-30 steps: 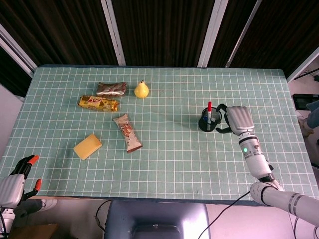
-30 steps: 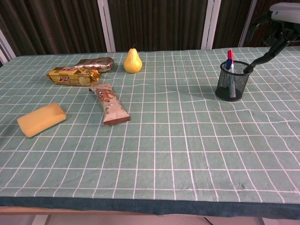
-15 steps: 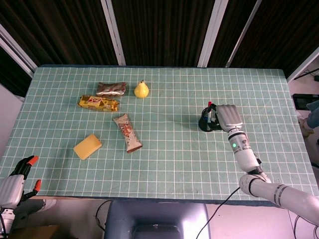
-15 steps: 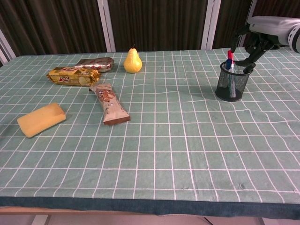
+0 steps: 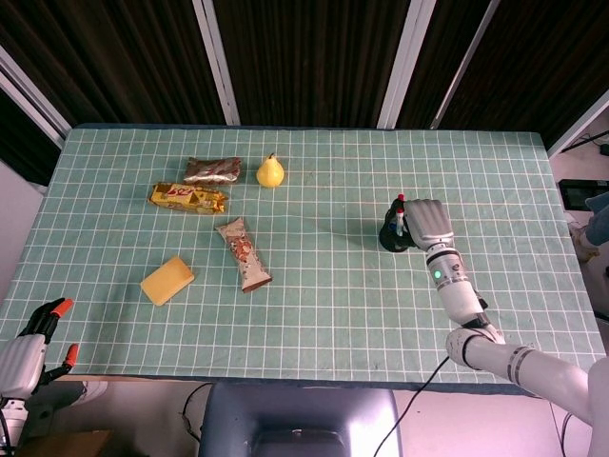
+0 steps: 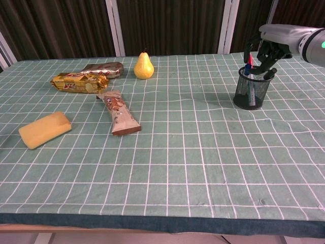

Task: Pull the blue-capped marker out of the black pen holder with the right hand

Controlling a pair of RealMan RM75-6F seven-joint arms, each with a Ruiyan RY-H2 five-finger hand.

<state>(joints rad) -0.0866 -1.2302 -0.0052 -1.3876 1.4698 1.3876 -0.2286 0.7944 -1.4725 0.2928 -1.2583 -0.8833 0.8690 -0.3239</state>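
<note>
Our right hand (image 6: 265,47) hangs over the holder (image 6: 252,88), fingers (image 6: 268,60) curled, apparently holding nothing. They could catch the red marker (image 6: 250,59) instead of the blue marker (image 6: 247,70), or tip the holder.

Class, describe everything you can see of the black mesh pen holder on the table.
The black mesh pen holder is a small round cup of wire mesh, standing upright on the green gridded table mat, toward its right side. A blue-capped marker and a red-capped one stick out of its top. The right hand hovers over its rim, fingers reaching down around the caps; contact is unclear.
</note>
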